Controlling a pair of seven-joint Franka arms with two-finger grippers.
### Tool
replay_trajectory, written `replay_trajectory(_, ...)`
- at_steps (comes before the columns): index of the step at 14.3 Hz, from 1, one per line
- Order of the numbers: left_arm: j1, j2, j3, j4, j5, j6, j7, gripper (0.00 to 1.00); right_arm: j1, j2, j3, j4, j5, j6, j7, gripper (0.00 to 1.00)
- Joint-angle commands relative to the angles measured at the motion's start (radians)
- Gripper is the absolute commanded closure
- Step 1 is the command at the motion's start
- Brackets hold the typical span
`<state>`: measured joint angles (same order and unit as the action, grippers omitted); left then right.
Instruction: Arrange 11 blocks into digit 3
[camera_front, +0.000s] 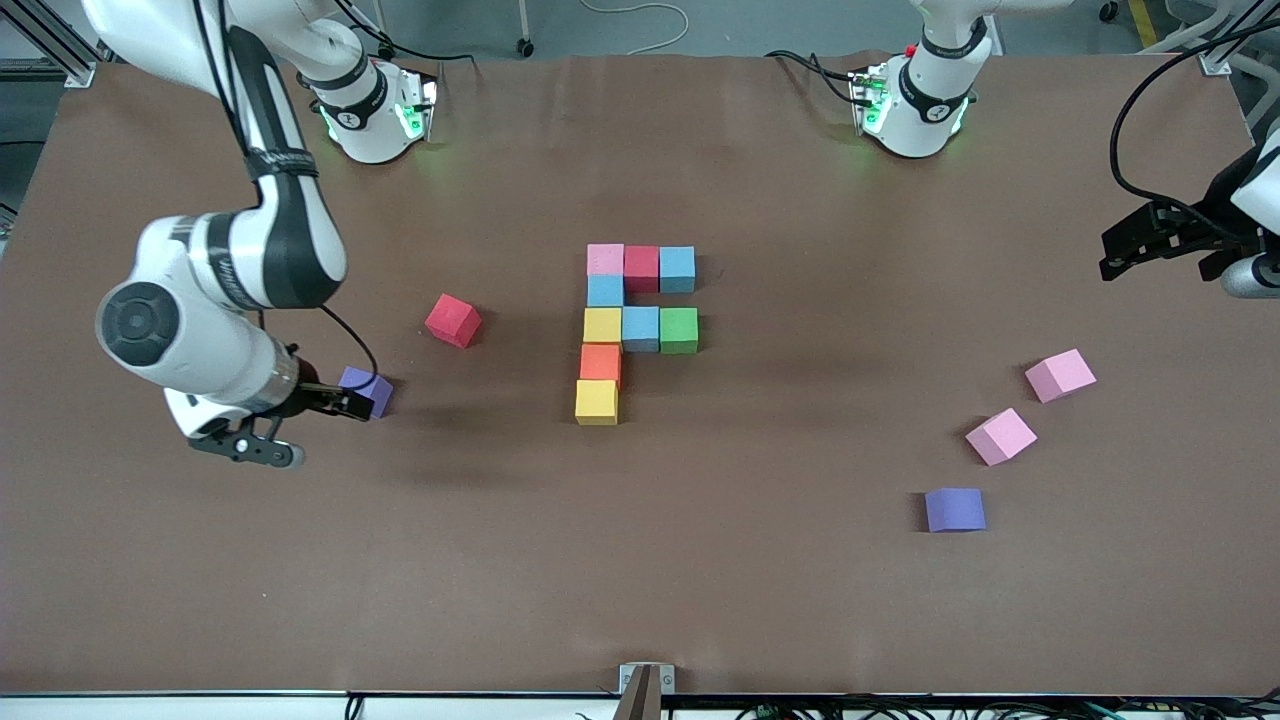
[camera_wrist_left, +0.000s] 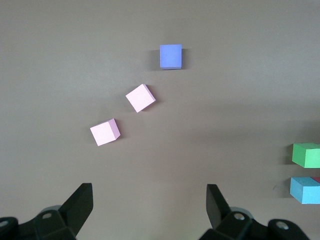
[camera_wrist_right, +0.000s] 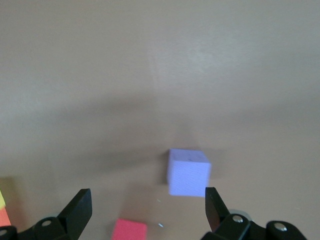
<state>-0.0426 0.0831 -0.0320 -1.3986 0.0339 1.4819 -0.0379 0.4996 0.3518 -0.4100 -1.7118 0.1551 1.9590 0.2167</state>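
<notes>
Front view: nine blocks (camera_front: 640, 325) joined mid-worktop (camera_front: 800, 600); right tool (camera_front: 345, 403) open above purple block (camera_front: 372, 388). Left wrist view: left tool (camera_wrist_left: 150, 205) open over bare surface near pink cubes (camera_wrist_left: 140, 97). Right wrist view: spread fingers (camera_wrist_right: 80, 207), purple block ahead of the right one.

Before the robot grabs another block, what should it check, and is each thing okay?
1. Right tool open: ok, its fingers stand apart.
2. A block within its reach: ok, a purple block sits just by the right tool.
3. Nothing on that purple block: ok, its top is bare.
4. Digit 3 finished: not ok, only nine blocks are joined, and the bar nearest the front camera needs two more.
5. Spare blocks left: ok, a red block, two pink blocks and another purple block lie loose.
6. Left tool out of the way: ok, it waits open at the left arm's end of the table.
</notes>
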Motion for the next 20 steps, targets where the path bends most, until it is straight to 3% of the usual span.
replay_trajectory(1,0.0,0.01,0.0,0.007,0.006,0.011,0.012,0.0,-0.018,-0.06,-0.058,0.058,-0.011,-0.154,-0.137,0.0)
replay_trajectory(4,-0.008,0.035,-0.002,0.006,0.0,0.03,0.01,0.0,-0.019,-0.06,-0.136,0.184,-0.011,-0.345,-0.233,0.0)
replay_trajectory(8,-0.042,0.139,-0.002,0.006,0.017,0.099,0.007,0.0,-0.019,-0.065,-0.185,0.273,-0.011,-0.463,-0.283,0.0)
replay_trajectory(16,-0.028,0.098,0.0,0.006,0.015,0.106,0.01,0.0,-0.03,-0.122,-0.19,0.282,-0.011,-0.477,-0.273,0.0)
replay_trajectory(17,-0.026,0.109,0.001,0.006,0.015,0.109,0.01,0.0,-0.071,-0.123,-0.161,0.282,-0.012,-0.482,-0.272,0.0)
replay_trajectory(20,-0.026,0.211,0.006,0.003,0.017,0.214,0.007,0.0,-0.326,-0.177,0.164,0.27,-0.096,-0.473,-0.27,0.0)
